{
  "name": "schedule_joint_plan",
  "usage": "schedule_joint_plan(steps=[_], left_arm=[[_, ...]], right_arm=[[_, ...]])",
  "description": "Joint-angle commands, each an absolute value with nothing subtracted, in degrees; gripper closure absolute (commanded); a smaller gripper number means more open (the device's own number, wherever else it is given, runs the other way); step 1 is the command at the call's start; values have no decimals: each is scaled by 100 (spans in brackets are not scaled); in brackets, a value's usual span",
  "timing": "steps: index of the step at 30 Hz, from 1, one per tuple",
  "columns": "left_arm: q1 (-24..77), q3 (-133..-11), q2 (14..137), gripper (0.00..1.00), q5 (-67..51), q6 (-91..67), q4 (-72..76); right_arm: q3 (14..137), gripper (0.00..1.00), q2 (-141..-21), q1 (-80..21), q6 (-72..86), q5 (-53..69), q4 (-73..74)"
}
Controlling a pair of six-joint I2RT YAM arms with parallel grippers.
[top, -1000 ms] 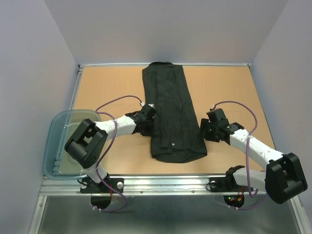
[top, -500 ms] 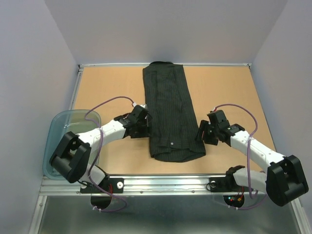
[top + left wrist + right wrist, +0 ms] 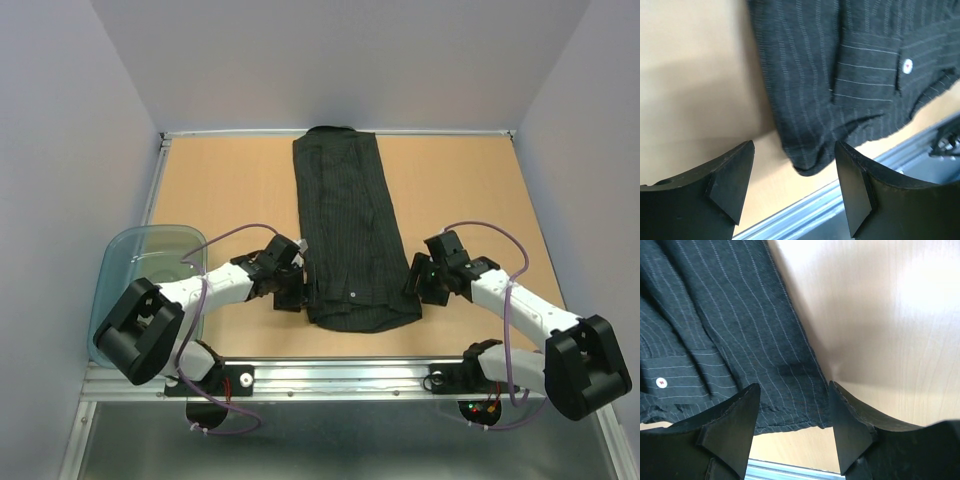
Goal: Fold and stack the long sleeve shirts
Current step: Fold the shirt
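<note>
The black shirt [image 3: 350, 230] lies as a long narrow strip down the centre of the desk [image 3: 220, 180], our left fingers [image 3: 730, 185] and right fingers [image 3: 725, 430] spread apart, empty, flanking its lower corners, so next, we reckon, pinch both corners and fold upward in frame.

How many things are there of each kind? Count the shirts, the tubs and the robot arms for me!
Black shirt: 1
Blue-grey plastic tub: 1
Robot arms: 2, the left arm and the right arm
Total: 4
</note>
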State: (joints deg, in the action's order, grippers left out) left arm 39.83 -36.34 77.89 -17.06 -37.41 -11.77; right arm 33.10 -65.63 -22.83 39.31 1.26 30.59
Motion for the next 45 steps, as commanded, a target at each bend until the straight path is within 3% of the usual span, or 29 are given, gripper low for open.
schedule_joint_plan(steps=[1, 12, 18, 25, 27, 28, 31, 39, 45], left_arm=[[4078, -3481, 7954, 24, -2162, -3788, -888], [4307, -3261, 8165, 32, -2549, -3735, -756], [4307, -3190, 8288, 39, -2584, -3718, -695], [4315, -3261, 8192, 67, -2549, -3674, -808], [4307, -3322, 8139, 82, -2523, -3639, -966], [4307, -3331, 8069, 90, -2522, -3621, -1028], [4307, -3349, 7867, 100, -2549, -3577, -1291], [4351, -3190, 6910, 100, -2769, -3630, -1985], [4298, -3726, 6653, 100, -2698, -3770, -2258]], right_arm=[[3173, 38, -6556, -2294, 4069, 61, 3103], [3067, 43, -6943, -2294, 3955, 360, 3006], [2997, 53, -7049, -2294, 3964, 430, 2892], [3041, 81, -6874, -2294, 3868, 536, 2883], [3067, 89, -6786, -2294, 3850, 589, 2927], [3102, 97, -6707, -2294, 3850, 641, 2970], [3164, 99, -6583, -2294, 3832, 790, 3225], [3576, 99, -5968, -2294, 3762, 1204, 4165], [4569, 100, -6274, -2294, 3542, 958, 4500]])
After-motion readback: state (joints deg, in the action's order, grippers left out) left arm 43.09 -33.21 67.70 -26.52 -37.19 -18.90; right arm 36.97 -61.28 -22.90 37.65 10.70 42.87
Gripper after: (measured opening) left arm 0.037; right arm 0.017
